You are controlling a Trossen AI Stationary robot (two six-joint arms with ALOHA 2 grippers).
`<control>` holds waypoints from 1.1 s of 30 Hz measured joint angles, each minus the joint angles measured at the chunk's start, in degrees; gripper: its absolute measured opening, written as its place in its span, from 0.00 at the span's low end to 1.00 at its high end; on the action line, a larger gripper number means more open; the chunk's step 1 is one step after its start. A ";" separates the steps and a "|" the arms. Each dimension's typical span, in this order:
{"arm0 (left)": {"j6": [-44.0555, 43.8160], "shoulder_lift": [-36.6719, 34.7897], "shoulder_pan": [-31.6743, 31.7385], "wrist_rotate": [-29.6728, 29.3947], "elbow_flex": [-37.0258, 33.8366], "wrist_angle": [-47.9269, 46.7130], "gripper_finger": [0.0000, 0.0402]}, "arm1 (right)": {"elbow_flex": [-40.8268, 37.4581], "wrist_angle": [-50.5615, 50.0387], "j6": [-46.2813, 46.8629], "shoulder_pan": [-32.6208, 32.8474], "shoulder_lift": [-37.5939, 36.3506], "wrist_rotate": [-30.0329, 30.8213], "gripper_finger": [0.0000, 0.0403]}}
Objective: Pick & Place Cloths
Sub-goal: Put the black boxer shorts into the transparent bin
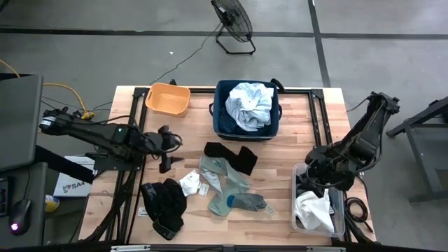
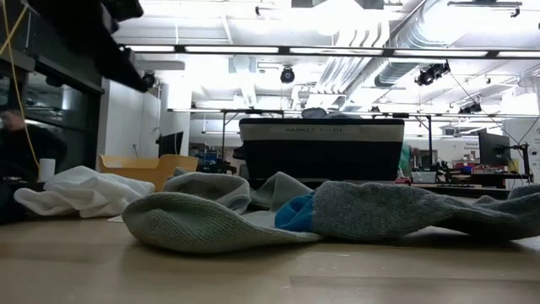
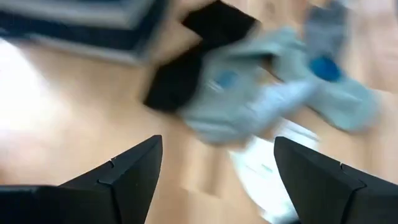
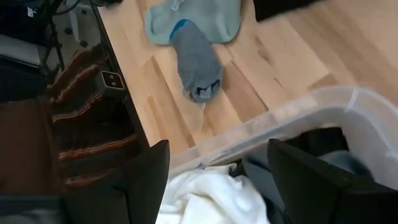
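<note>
While both arms hang over the wooden desk (image 1: 280, 182), nothing is gripped by either. Largest of what rests on it is the navy fabric bin (image 1: 222, 119) at the far edge, with a pale blue-white shirt (image 1: 250, 105) heaped inside; just beside it sits the orange tub (image 1: 168, 99). At the near right corner a clear plastic bin (image 1: 339, 217) holds a white cloth (image 1: 313, 211) and some dark pieces. Near the left front lies a black garment (image 1: 165, 203). In the middle of the desk are a black piece (image 1: 232, 155), touching it the grey-green socks (image 1: 227, 183), one with a blue patch, and against these a small white piece (image 1: 190, 183).

Reaching in from the left, the left claw (image 1: 165, 159) hovers above bare wood just left of the black piece and socks, its fingers (image 3: 134, 171) spread wide and empty. The right claw (image 1: 315, 178) hangs over the far end of the clear bin, its fingers (image 4: 311, 177) parted with nothing between them
</note>
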 joint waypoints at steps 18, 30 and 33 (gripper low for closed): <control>-20.20 5.83 -21.19 22.99 0.44 -15.01 0.75 | 0.00 0.07 -4.32 0.01 0.33 3.00 0.65; -24.85 15.17 -36.73 22.50 0.44 -16.24 0.75 | 0.00 0.09 -4.61 0.00 0.33 4.36 0.65; -24.68 18.16 -38.50 19.93 0.44 -19.15 0.75 | 0.00 0.09 -4.61 0.02 0.33 4.35 0.65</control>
